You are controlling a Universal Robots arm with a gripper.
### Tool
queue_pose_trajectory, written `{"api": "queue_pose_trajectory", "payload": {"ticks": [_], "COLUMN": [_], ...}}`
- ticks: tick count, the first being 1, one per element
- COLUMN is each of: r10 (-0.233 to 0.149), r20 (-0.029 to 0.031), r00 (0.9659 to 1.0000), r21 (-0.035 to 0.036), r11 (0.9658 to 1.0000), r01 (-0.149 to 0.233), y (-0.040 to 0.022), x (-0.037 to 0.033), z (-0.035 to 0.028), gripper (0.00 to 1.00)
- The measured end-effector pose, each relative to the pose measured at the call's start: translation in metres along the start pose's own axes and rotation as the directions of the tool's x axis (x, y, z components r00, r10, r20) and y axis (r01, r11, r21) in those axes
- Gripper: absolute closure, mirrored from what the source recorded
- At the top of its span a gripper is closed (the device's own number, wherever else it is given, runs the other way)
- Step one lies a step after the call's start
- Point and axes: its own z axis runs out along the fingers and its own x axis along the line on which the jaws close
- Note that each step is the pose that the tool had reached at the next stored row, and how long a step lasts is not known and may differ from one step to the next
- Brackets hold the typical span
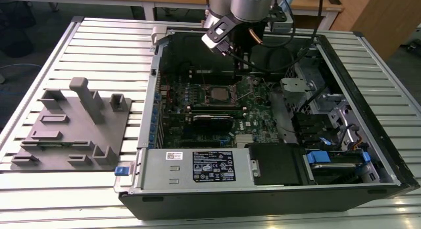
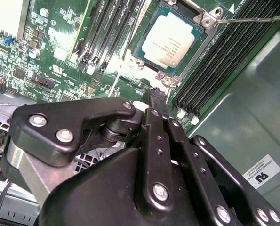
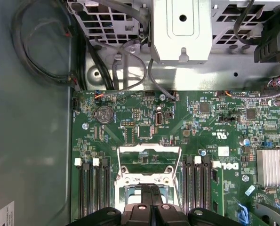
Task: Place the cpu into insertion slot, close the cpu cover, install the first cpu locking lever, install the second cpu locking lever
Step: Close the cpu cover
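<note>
Cpu (image 2: 170,42) sits flat in insertion slot (image 2: 165,79). Exterior view: gripper (image 1: 243,67) hangs vertical at its 12 o'clock; I read claw pressed together.

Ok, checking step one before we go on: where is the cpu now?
In the second wrist view the cpu sits in the insertion slot on the green board, with long black slots on both sides; in the exterior view, mid-board.
</note>
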Motion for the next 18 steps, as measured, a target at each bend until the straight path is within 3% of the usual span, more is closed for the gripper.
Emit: {"api": "queue_pose_trajectory", "payload": {"ticks": [7,18], "r10": [0.000,0.000], "r20": [-0.0001,-0.0001], "r00": [1.0000,1.0000], "r21": [0.0000,0.0000], "r11": [1.0000,1.0000], "r01": [0.000,0.000], "y": [0.0009,0.0104], "x": [0.0000,0.0003], "z": [0.0001,0.0006], "gripper": [0.90,0.90]}}
